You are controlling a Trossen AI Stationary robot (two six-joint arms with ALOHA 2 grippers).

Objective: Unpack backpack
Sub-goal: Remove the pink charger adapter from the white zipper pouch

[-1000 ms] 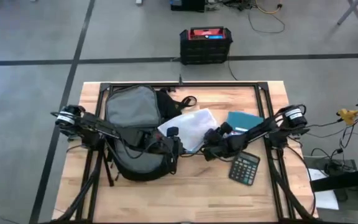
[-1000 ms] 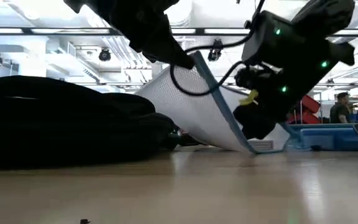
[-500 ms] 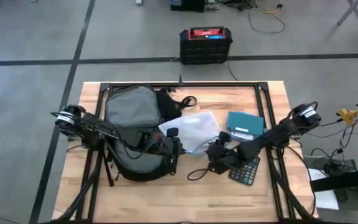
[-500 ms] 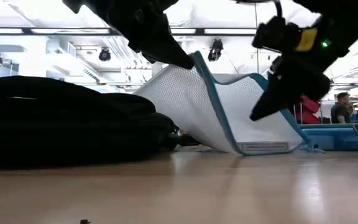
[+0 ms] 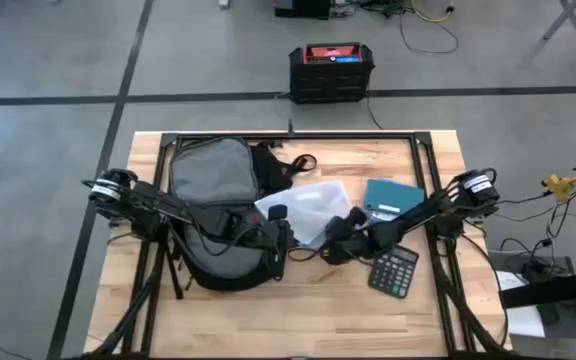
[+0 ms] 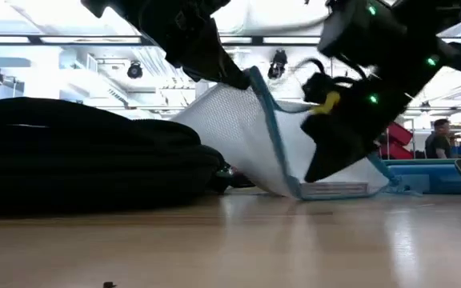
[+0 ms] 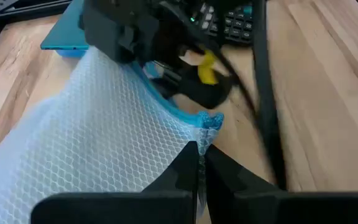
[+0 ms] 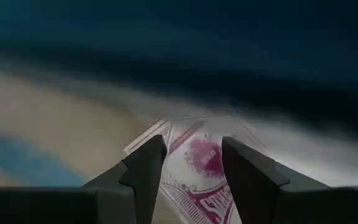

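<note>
Your left gripper (image 7: 199, 163) was pinched on the mesh pouch (image 5: 313, 205) just beside the backpack (image 5: 213, 200) (on the table's left half); your right gripper (image 5: 334, 240), fingers apart, hovered at the pouch's other edge.

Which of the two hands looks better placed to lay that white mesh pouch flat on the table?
The left hand, probably: it is shut on the edge of the mesh pouch, holding it up beside the backpack. The right hand is open near the pouch and holds nothing.
</note>
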